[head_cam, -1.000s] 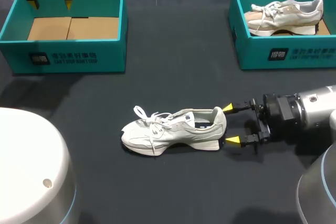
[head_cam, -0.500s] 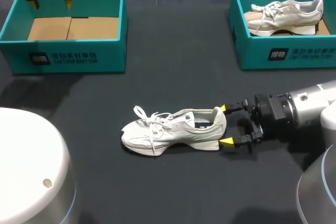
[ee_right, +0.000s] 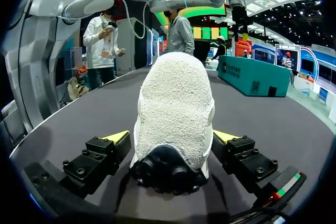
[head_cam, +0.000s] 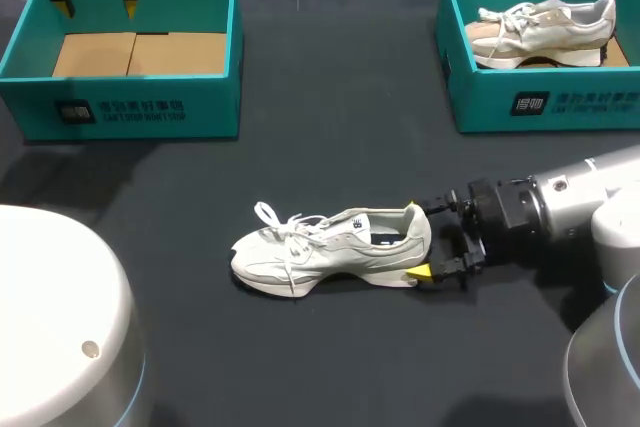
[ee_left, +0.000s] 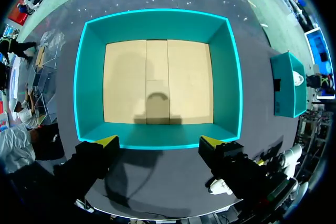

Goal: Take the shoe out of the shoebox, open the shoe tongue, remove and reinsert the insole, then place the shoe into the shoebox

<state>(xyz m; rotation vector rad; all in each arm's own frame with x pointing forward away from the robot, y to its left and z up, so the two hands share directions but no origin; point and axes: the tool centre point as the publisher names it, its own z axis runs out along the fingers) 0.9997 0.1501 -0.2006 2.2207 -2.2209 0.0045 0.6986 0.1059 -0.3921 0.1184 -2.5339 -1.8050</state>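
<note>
Table (head_cam: 330, 97): shoe (head_cam: 330, 247); left shoebox (head_cam: 130, 107); right shoebox (head_cam: 560, 102)

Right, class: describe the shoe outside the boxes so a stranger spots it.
On the dark table, before the teal boxes, a white shoe lies in the open. Its heel is between the right gripper's fingers; the other shoe is boxed.
</note>
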